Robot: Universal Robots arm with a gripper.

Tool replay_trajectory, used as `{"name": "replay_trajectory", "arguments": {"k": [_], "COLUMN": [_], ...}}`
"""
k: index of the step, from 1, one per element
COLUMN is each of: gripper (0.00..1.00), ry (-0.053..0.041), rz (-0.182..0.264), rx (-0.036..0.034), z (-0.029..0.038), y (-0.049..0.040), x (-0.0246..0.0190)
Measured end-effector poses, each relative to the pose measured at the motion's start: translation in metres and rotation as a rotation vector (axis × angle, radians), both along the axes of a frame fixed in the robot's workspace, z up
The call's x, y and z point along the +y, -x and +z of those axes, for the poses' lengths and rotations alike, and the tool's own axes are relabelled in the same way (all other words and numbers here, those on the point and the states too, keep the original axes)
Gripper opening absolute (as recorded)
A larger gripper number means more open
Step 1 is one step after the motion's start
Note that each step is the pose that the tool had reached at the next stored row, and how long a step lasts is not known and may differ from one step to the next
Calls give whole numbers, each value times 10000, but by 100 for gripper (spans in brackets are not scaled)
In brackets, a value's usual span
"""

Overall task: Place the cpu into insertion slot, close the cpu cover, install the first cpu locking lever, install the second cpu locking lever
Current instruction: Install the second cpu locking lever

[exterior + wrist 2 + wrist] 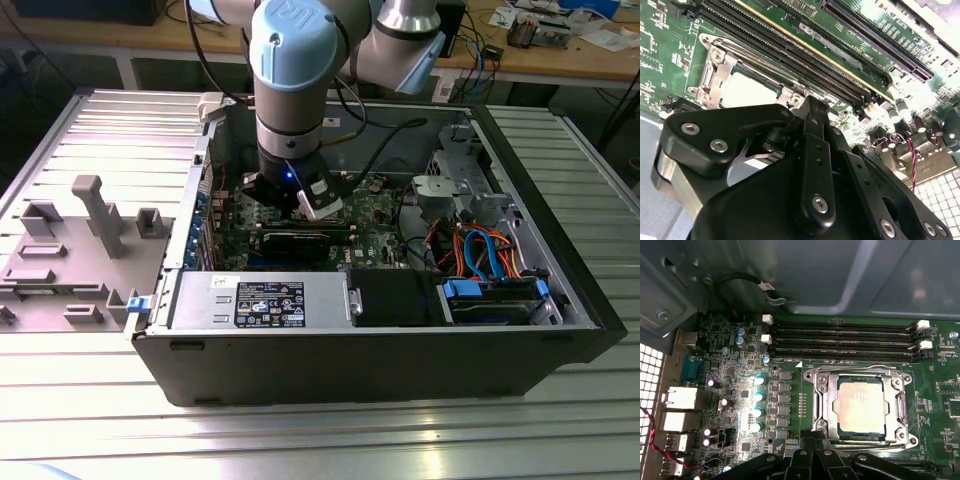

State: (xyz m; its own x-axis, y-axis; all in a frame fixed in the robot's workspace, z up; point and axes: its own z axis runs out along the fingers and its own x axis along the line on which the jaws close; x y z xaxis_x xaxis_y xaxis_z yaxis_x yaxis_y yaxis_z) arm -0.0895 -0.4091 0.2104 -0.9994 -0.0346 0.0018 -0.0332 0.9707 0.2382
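The cpu (860, 407) lies flat in the insertion slot (906, 436) on the green motherboard, its silver-grey top facing up. The cpu cover (823, 401) lies down around it, and the chip shows through its square window. A thin wire lever (855, 371) runs along the socket's edge beside the memory slots. My gripper (812, 441) is shut, its black fingers together at a corner of the socket, beside a bank of memory slots. I cannot tell whether it touches a lever. In the second wrist view the gripper (810, 102) stands just short of the cpu (747, 90). In the exterior view the gripper (300, 197) is low inside the open case.
Long black memory slots (840, 340) run beside the socket, and a row of capacitors (759, 396) flanks it. Rear ports (680, 400) and a red-black wire (655, 440) are nearby. A power supply (260, 300), cabled drive bay (490, 262) and grey fixture (80, 240) also show.
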Motion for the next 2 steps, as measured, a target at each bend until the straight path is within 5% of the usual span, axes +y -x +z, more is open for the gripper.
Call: {"name": "replay_trajectory", "arguments": {"k": [2], "gripper": [11], "ry": [0], "rz": [0], "rx": [0], "z": [0], "y": [0], "x": [0]}}
